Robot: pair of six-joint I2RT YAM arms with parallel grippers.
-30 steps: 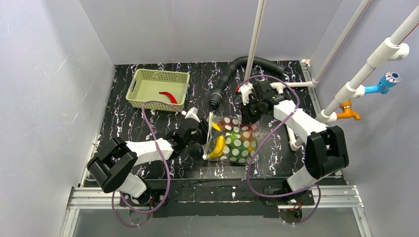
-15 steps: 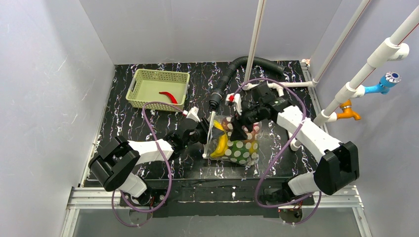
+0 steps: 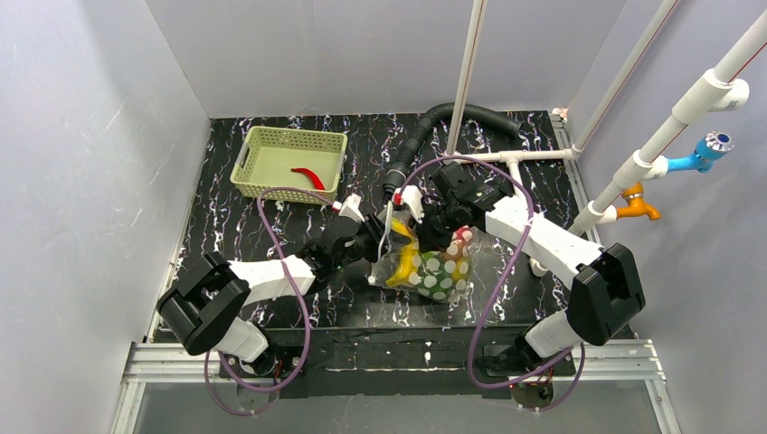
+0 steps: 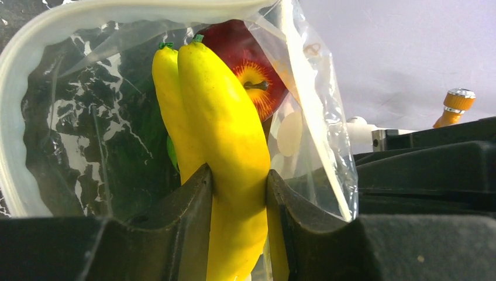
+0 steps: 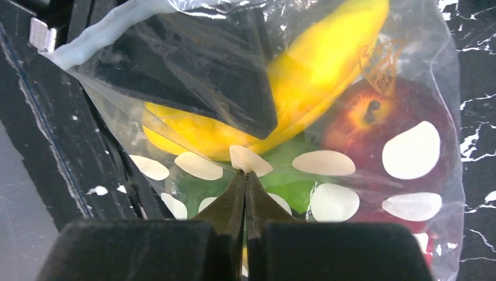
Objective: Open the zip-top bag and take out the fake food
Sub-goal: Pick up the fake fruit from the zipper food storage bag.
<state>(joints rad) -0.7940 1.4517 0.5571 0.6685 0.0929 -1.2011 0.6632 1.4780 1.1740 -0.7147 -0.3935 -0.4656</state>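
The zip-top bag (image 3: 445, 274), clear with white oval spots, lies at the table's middle with its mouth toward the left arm. My left gripper (image 4: 238, 187) reaches into the open mouth and is shut on the yellow banana (image 4: 228, 117). Behind the banana sit a red apple (image 4: 260, 76) and a green piece (image 4: 171, 153). My right gripper (image 5: 245, 174) is shut on a pinch of the bag's spotted wall (image 5: 409, 152), above the green piece (image 5: 286, 184). Through the film I see the banana (image 5: 316, 64) and apple (image 5: 357, 129).
A pale green lattice basket (image 3: 262, 145) stands at the back left with a red chili (image 3: 308, 177) in it. A black corrugated hose (image 3: 452, 113) curves along the back. White pipes (image 3: 633, 167) run down the right side. Grey walls close in the table.
My right arm swung left from behind the bag, opened, then shut on the bag's wall. The left gripper stayed shut on the banana.
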